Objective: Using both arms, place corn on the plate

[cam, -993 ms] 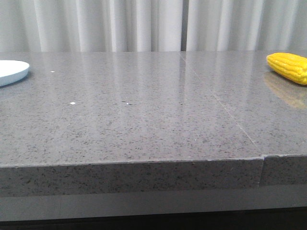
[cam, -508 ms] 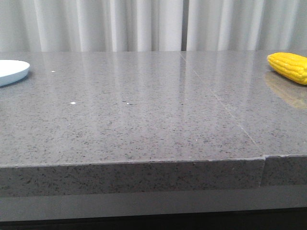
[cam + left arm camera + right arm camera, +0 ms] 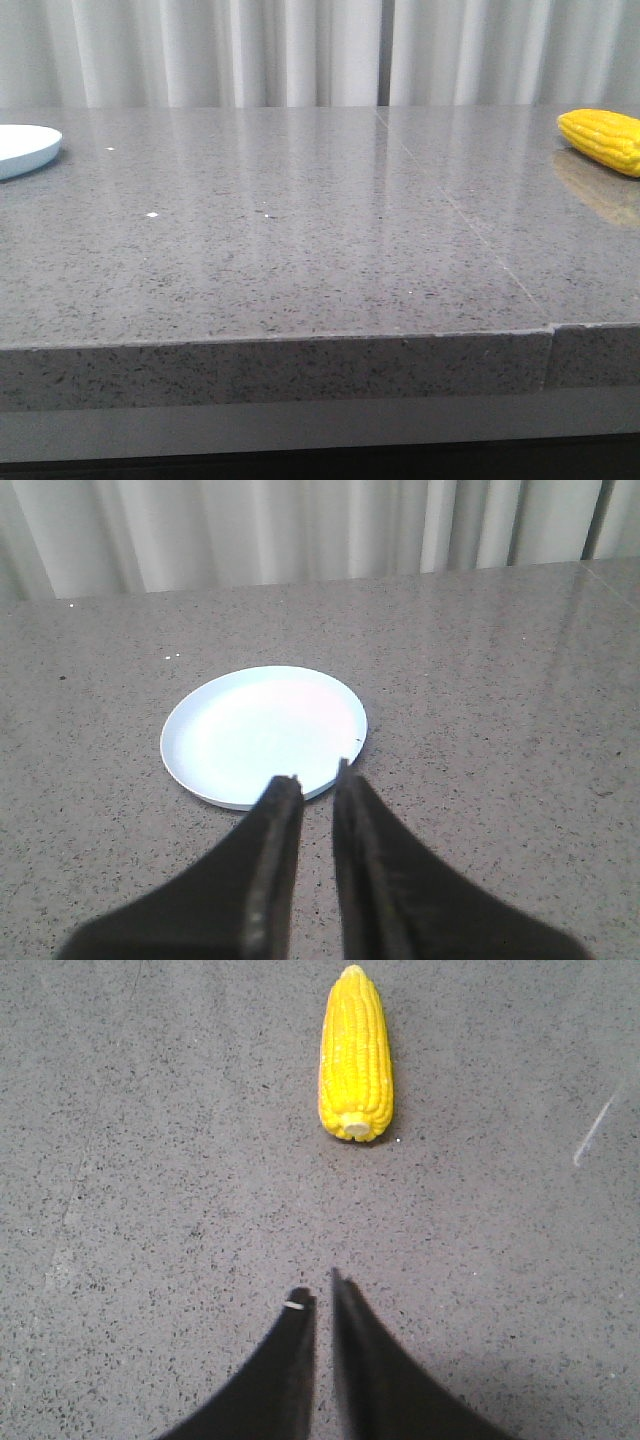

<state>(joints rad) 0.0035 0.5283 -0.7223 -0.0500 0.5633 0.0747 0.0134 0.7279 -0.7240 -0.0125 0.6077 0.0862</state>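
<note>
Your corn [image 3: 354, 1055] lies flat on the tabletop [image 3: 300, 250] at its far right, well apart from the plate [image 3: 263, 732] on the far left, with nothing between them but bare stone. In the right wrist view the cob points its pale cut stub toward the right tool [image 3: 322, 1295], lengthwise in line with the fingers. Judge it as stiff and fairly light, a tapered cylinder whose rows of kernels give a bumpy, slightly glossy skin; it will likely roll if you nudge it sideways and could squirt out of a grip near the narrow tip. Take it across the thick middle, jaws square to its long axis, so the ridged kernels seat against the pads. The right tool hovers short of the cob, nearly clenched with only a slim gap and nothing in it, so you will need to spread it first. The left tool [image 3: 315, 780] hovers high and short of the plate, likewise almost closed and empty. The plate is shallow, smooth, pale and low-rimmed, so a round cob may wander on it. The tabletop is polished speckled grey stone, reflective and probably slick.
</note>
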